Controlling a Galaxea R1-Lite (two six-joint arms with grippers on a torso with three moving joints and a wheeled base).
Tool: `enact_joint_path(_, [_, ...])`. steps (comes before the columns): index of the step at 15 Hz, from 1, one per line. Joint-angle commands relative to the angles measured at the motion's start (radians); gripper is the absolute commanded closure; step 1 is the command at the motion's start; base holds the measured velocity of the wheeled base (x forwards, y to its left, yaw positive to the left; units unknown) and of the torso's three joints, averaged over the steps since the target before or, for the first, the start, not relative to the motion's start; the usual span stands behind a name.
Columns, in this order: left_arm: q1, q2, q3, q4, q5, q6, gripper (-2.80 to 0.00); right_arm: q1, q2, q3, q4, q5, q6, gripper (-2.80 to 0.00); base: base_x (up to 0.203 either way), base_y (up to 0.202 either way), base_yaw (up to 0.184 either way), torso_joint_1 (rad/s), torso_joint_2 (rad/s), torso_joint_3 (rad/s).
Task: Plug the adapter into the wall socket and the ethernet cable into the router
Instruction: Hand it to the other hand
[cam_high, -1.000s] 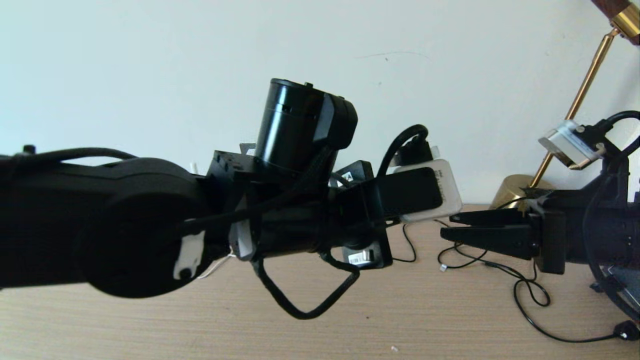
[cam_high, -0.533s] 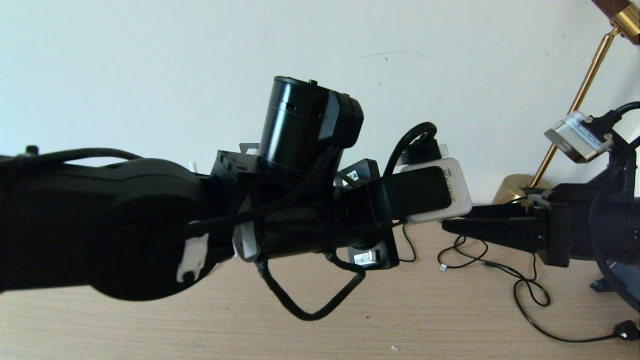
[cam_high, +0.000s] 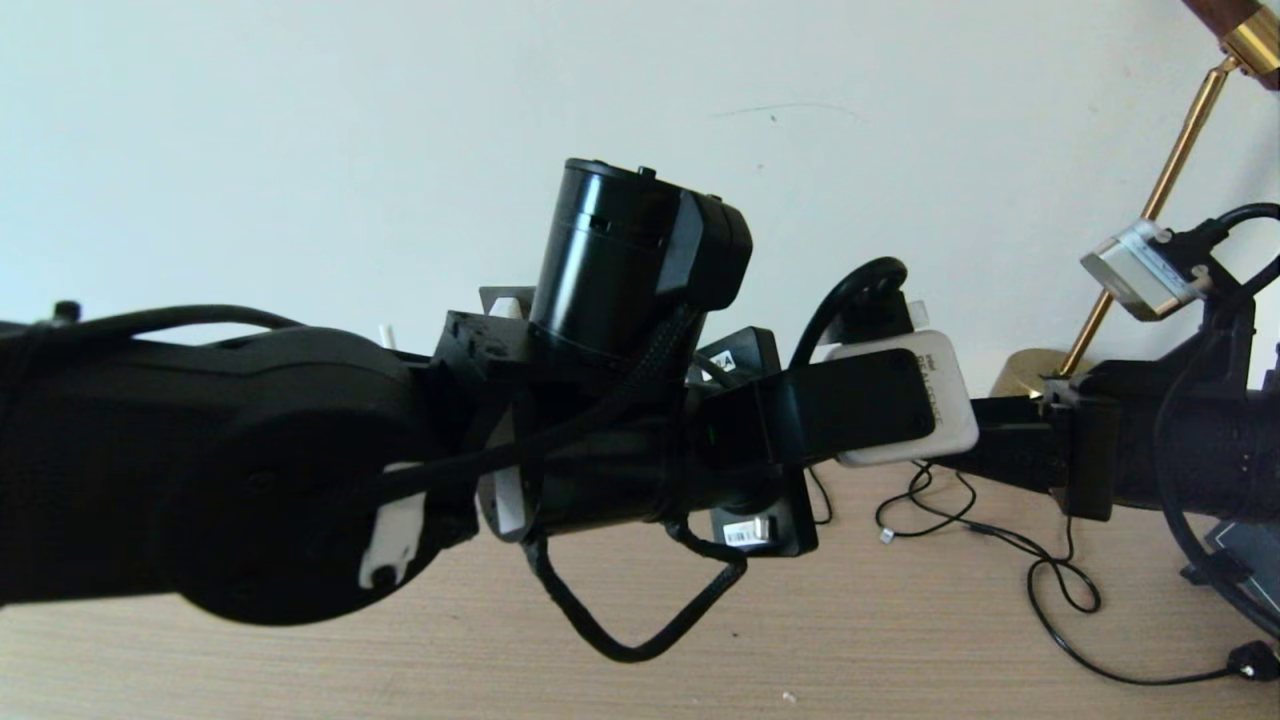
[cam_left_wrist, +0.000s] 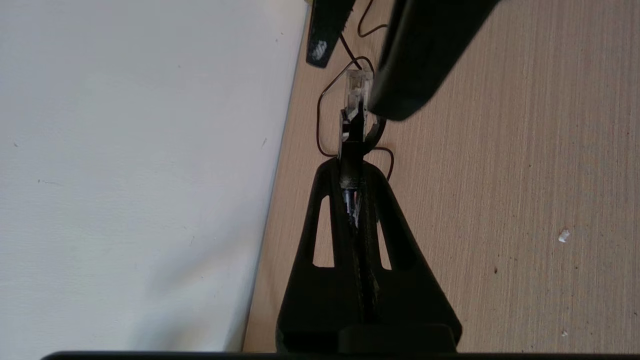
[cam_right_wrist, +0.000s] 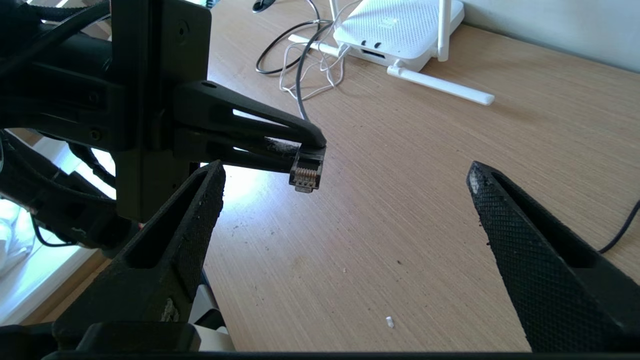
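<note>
My left gripper (cam_left_wrist: 352, 165) is shut on the ethernet cable just behind its plug (cam_right_wrist: 306, 172), held above the wooden table (cam_right_wrist: 400, 225). The plug's clear tip (cam_left_wrist: 356, 90) sticks out past the fingertips. Facing it, my right gripper (cam_right_wrist: 345, 167) is open wide; the plug hangs between its two fingers, nearer one finger (cam_right_wrist: 195, 220) than the other (cam_right_wrist: 520, 240), touching neither. The white router (cam_right_wrist: 400, 25) with stick antennas lies far behind by the wall, dark ports toward me. The black cable (cam_right_wrist: 300, 85) trails back toward it. Adapter and wall socket are out of view.
A thin white cord (cam_right_wrist: 320, 70) is tangled beside the router. Thin black cords (cam_high: 1050, 580) with a small plug (cam_high: 1255, 660) loop on the table at right. A brass lamp base (cam_high: 1035, 375) stands by the wall. My left arm (cam_high: 250, 460) blocks much of the head view.
My left arm has carried the plug to the right, so its wrist now overlaps the right gripper's fingers in the head view. The right gripper has risen slightly.
</note>
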Motion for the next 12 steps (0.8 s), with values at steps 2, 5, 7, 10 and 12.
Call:
enact_joint_path(2, [-0.008, -0.002, -0.001, 0.0, 0.001, 0.005, 0.0, 0.002, 0.002, -0.001, -0.004, 0.004, 0.002, -2.8, 0.0, 0.0, 0.0, 0.0, 0.0, 0.0])
enact_joint_path(5, [-0.017, 0.004, -0.003, -0.019, 0.004, 0.006, 0.0, 0.018, -0.001, 0.002, -0.003, 0.003, 0.013, -2.8, 0.0, 0.0, 0.0, 0.0, 0.0, 0.0])
enact_joint_path(7, [-0.017, 0.007, -0.003, -0.022, 0.004, 0.006, 0.0, 0.03, -0.006, 0.005, -0.007, 0.003, 0.04, -2.8, 0.0, 0.0, 0.0, 0.0, 0.0, 0.0])
enact_joint_path(10, [-0.017, 0.004, -0.001, -0.022, 0.004, 0.006, 0.0, 0.035, -0.006, 0.005, -0.01, 0.004, 0.04, -2.8, 0.0, 0.0, 0.0, 0.0, 0.0, 0.0])
enact_joint_path(12, [-0.017, 0.005, 0.0, -0.022, 0.004, 0.006, 0.0, 0.038, -0.006, 0.008, -0.01, 0.004, 0.04, 0.0, 0.0, 0.0, 0.0, 0.0, 0.0, 0.0])
